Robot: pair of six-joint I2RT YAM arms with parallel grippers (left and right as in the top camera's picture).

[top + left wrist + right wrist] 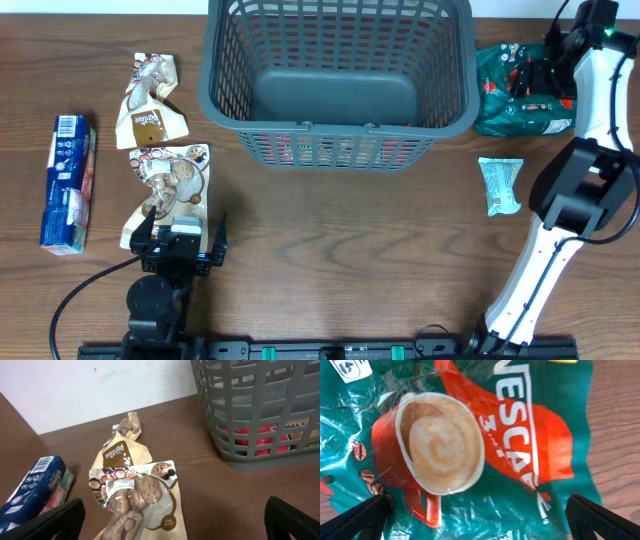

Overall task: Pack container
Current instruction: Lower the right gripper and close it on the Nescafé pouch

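Container (330, 97) sits far-centre on the table (330, 230), left gripper (182, 228) and right gripper (480, 515) both spread wide and empty; right hangs over the green Nescafe bag (520, 435), so I'd drop straight, pinch mid-bag, lift clear of the rim before crossing.

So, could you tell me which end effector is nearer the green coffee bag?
Right. The right end effector is directly over the coffee bag; the left end effector is across the table, at a brown snack packet.
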